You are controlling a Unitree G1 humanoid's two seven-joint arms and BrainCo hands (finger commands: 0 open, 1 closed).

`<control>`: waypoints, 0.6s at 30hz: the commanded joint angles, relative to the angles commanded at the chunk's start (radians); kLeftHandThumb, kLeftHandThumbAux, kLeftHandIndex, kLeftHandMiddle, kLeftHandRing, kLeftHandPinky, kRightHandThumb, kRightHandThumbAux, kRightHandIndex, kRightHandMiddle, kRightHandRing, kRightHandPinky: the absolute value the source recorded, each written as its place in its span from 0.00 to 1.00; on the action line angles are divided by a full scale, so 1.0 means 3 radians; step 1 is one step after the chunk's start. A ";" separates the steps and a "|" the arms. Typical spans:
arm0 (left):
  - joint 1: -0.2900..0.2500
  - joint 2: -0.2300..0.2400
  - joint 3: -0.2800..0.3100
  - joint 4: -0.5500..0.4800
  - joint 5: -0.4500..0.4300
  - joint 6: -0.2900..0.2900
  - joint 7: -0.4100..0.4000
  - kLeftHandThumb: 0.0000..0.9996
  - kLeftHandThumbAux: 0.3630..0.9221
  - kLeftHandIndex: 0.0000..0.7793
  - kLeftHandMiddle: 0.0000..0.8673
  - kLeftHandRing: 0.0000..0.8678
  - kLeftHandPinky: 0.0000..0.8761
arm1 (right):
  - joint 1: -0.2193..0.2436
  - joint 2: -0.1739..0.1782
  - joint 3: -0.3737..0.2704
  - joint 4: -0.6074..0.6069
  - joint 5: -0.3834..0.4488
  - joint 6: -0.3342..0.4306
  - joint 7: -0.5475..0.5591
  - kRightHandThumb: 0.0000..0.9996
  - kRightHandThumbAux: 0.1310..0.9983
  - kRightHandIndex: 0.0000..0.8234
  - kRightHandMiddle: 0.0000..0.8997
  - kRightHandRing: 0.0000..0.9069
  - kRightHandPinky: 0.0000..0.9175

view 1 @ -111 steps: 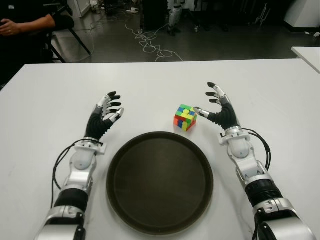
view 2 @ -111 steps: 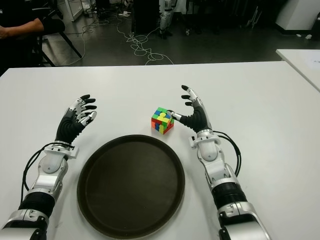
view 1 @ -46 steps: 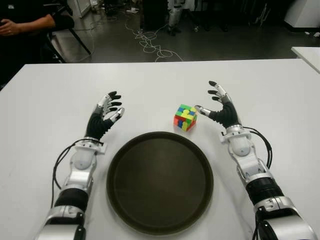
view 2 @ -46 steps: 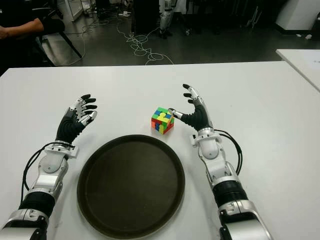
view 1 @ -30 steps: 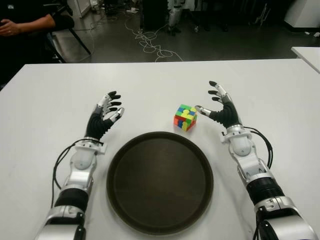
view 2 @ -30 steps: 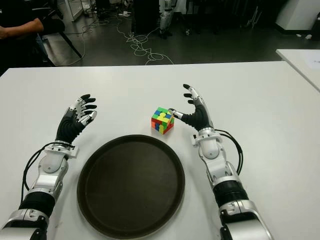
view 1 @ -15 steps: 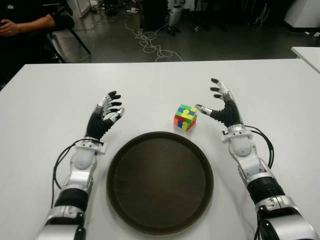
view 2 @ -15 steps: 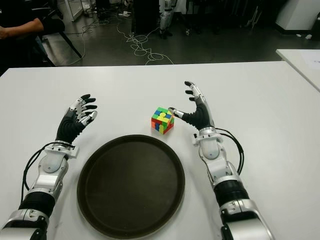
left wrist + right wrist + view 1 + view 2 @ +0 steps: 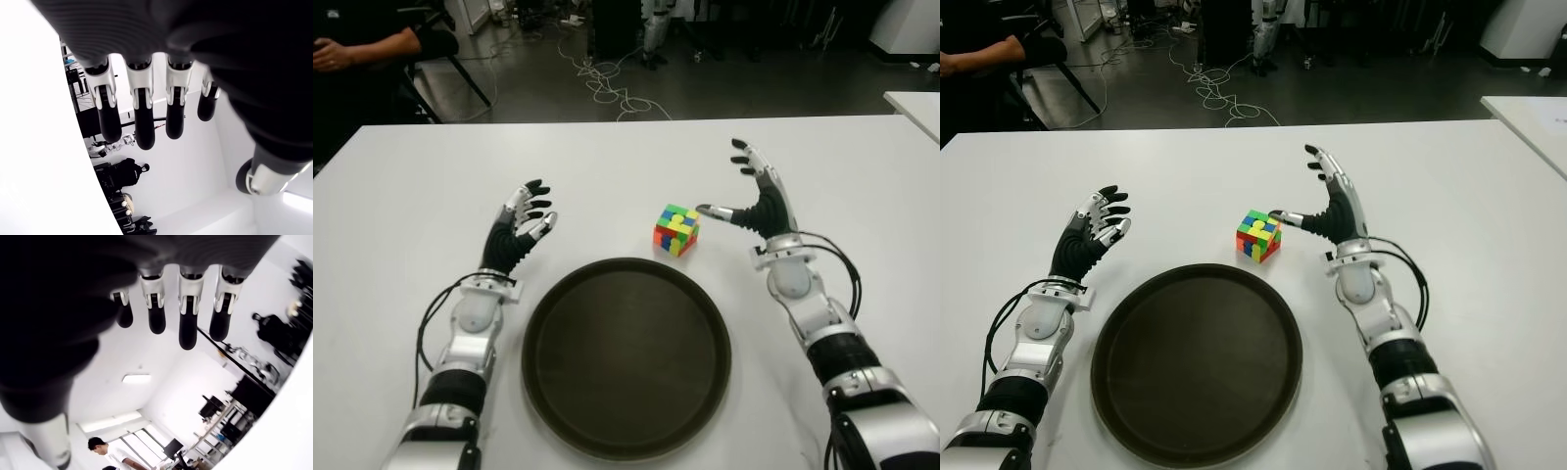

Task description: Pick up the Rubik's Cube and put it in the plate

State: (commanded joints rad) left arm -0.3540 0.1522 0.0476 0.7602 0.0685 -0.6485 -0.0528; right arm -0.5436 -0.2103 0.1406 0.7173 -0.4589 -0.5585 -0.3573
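Observation:
The Rubik's Cube [image 9: 675,229] stands on the white table [image 9: 607,166], just beyond the far right rim of the round dark plate [image 9: 626,354]. My right hand [image 9: 754,196] is raised just right of the cube, open, fingers spread upward and thumb pointing at the cube without touching it. My left hand [image 9: 521,225] hovers open to the left of the plate, holding nothing. In the right wrist view the fingers [image 9: 188,308] hang apart with nothing between them; the left wrist view shows the fingers [image 9: 142,112] likewise bare.
The table's far edge [image 9: 626,121] runs across the view, with a dark floor and loose cables [image 9: 607,83] beyond. A seated person's arm [image 9: 362,44] shows at far left. Another white table's corner [image 9: 913,103] is at far right.
My right hand has lifted and tilted upward, its fingers stretching out straighter and moving slightly right, away from the cube. The cube, plate and left hand have not moved.

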 joint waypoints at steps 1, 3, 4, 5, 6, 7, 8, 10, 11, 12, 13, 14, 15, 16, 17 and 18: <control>0.0000 0.0000 0.0000 -0.0001 -0.0003 0.0003 -0.0003 0.16 0.37 0.18 0.23 0.25 0.25 | -0.0028 -0.0009 0.0025 -0.0001 -0.0043 -0.0012 -0.0026 0.00 0.70 0.08 0.15 0.19 0.23; -0.0004 -0.0002 -0.0002 0.0009 0.0001 0.0002 0.0000 0.16 0.37 0.18 0.23 0.25 0.25 | -0.0092 -0.0021 0.0070 0.0027 -0.0116 -0.0034 -0.0079 0.00 0.69 0.07 0.14 0.19 0.24; -0.0006 -0.0002 -0.0003 0.0012 0.0002 0.0001 0.0002 0.16 0.36 0.17 0.22 0.24 0.26 | -0.0107 -0.0023 0.0081 0.0040 -0.0131 -0.0040 -0.0095 0.00 0.69 0.06 0.13 0.19 0.24; -0.0007 -0.0002 -0.0004 0.0015 0.0005 0.0000 0.0004 0.16 0.36 0.17 0.22 0.24 0.26 | -0.0138 -0.0026 0.0101 0.0053 -0.0158 -0.0043 -0.0116 0.00 0.68 0.05 0.13 0.18 0.24; -0.0009 -0.0002 -0.0004 0.0019 0.0005 -0.0003 0.0005 0.16 0.36 0.17 0.22 0.24 0.27 | -0.0172 -0.0034 0.0124 0.0072 -0.0194 -0.0048 -0.0138 0.00 0.68 0.05 0.13 0.18 0.24; -0.0010 -0.0002 -0.0005 0.0021 0.0005 -0.0005 0.0006 0.16 0.36 0.17 0.22 0.25 0.28 | -0.0197 -0.0040 0.0141 0.0089 -0.0221 -0.0053 -0.0157 0.00 0.68 0.04 0.12 0.18 0.24; -0.0011 -0.0003 -0.0004 0.0024 0.0003 -0.0008 0.0005 0.16 0.36 0.18 0.23 0.25 0.28 | -0.0214 -0.0051 0.0162 0.0108 -0.0255 -0.0059 -0.0180 0.00 0.67 0.04 0.12 0.18 0.23; -0.0011 -0.0006 -0.0005 0.0024 -0.0001 -0.0011 0.0005 0.16 0.36 0.18 0.23 0.25 0.28 | -0.0248 -0.0062 0.0199 0.0156 -0.0304 -0.0057 -0.0218 0.00 0.66 0.04 0.11 0.17 0.22; -0.0010 -0.0007 -0.0005 0.0024 -0.0003 -0.0013 0.0005 0.16 0.36 0.18 0.23 0.25 0.29 | -0.0269 -0.0064 0.0216 0.0183 -0.0324 -0.0052 -0.0235 0.00 0.66 0.03 0.10 0.16 0.21; -0.0009 -0.0007 -0.0006 0.0021 -0.0003 -0.0015 0.0005 0.15 0.36 0.18 0.23 0.25 0.29 | -0.0330 -0.0058 0.0259 0.0266 -0.0375 -0.0029 -0.0274 0.00 0.66 0.03 0.10 0.16 0.21; -0.0008 -0.0007 -0.0006 0.0019 -0.0004 -0.0016 0.0005 0.15 0.36 0.18 0.23 0.25 0.29 | -0.0374 -0.0054 0.0290 0.0330 -0.0413 -0.0016 -0.0305 0.00 0.66 0.03 0.09 0.15 0.20; -0.0006 -0.0007 -0.0007 0.0015 -0.0003 -0.0016 0.0005 0.15 0.37 0.18 0.23 0.26 0.30 | -0.0403 -0.0052 0.0311 0.0375 -0.0435 -0.0012 -0.0330 0.00 0.67 0.03 0.09 0.14 0.19; -0.0004 -0.0008 -0.0008 0.0010 -0.0003 -0.0016 0.0006 0.15 0.37 0.18 0.23 0.26 0.30 | -0.0421 -0.0053 0.0326 0.0405 -0.0446 -0.0014 -0.0349 0.00 0.67 0.02 0.08 0.13 0.18; -0.0002 -0.0007 -0.0008 0.0007 -0.0004 -0.0019 0.0004 0.15 0.37 0.18 0.23 0.26 0.30 | -0.0450 -0.0043 0.0360 0.0455 -0.0482 -0.0008 -0.0390 0.00 0.67 0.02 0.08 0.13 0.18; 0.0000 -0.0007 -0.0009 0.0002 -0.0005 -0.0021 0.0003 0.15 0.37 0.18 0.23 0.26 0.30 | -0.0472 -0.0037 0.0388 0.0494 -0.0509 -0.0003 -0.0423 0.00 0.67 0.02 0.08 0.13 0.18; 0.0001 -0.0005 -0.0009 -0.0002 -0.0002 -0.0024 0.0006 0.15 0.37 0.18 0.23 0.26 0.30 | -0.0497 -0.0020 0.0425 0.0554 -0.0547 -0.0002 -0.0478 0.00 0.67 0.03 0.08 0.13 0.17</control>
State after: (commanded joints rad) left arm -0.3536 0.1507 0.0448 0.7596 0.0679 -0.6557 -0.0510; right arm -0.6927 -0.2162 0.2681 0.8834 -0.6231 -0.5591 -0.5007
